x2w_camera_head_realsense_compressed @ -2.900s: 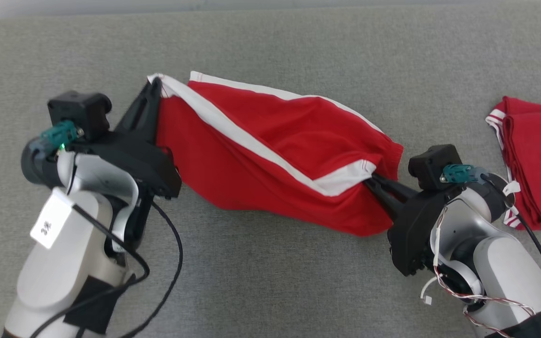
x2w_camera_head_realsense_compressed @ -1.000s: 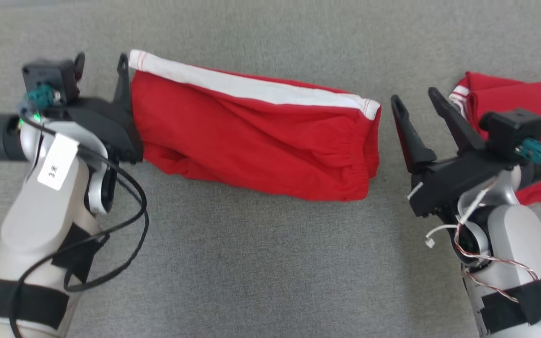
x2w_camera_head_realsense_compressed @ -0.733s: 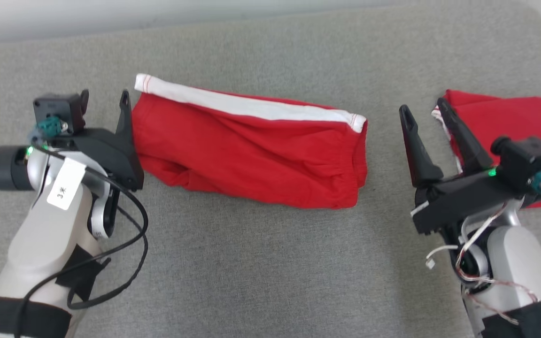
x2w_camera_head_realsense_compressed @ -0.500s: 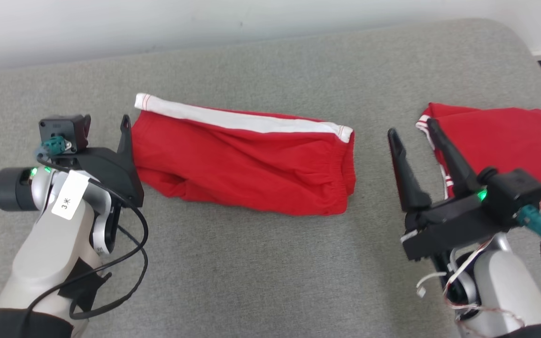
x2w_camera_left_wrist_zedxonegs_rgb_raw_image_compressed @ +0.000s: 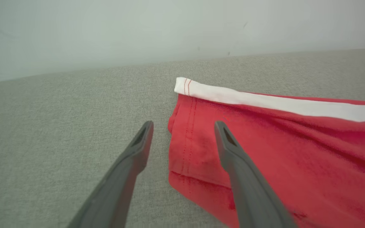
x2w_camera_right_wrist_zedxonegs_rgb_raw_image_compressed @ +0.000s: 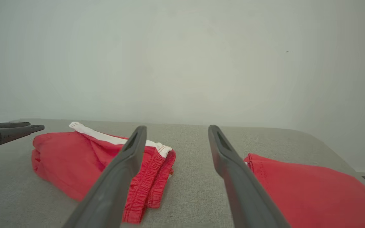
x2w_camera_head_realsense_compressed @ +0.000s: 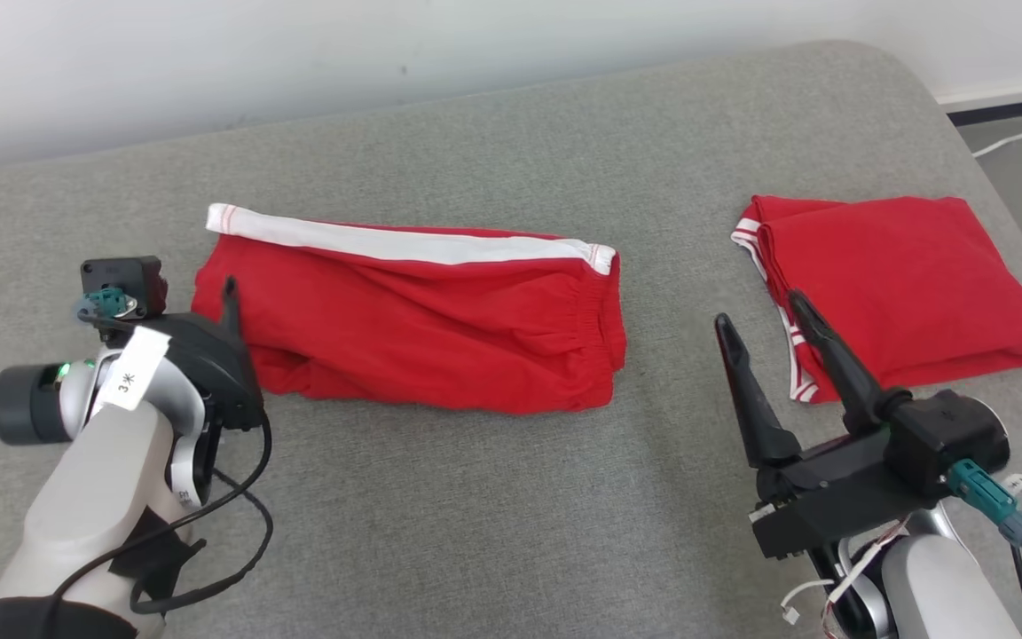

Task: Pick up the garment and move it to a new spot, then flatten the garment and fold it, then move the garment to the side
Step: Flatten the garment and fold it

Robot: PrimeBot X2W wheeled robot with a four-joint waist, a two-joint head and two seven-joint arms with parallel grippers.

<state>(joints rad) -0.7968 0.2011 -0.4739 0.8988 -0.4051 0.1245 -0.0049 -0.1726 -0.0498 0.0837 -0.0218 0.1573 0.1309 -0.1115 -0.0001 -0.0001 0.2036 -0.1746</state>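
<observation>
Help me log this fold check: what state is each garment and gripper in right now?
Red shorts with white stripe: folded into a long band, lying on the grey fabric surface, ungripped.
Second red garment: folded, lying at the surface's right end.
Left gripper: open, fingers astride the shorts' left edge.
Right gripper: open, empty, between the two garments.

Grey cushion [x2w_camera_head_realsense_compressed: 475, 515]: red shorts [x2w_camera_head_realsense_compressed: 422, 328], folded red garment [x2w_camera_head_realsense_compressed: 901, 284].

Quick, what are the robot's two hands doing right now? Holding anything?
Left gripper: open, holding nothing, at the end of the shorts.
Right gripper: open, holding nothing.
</observation>
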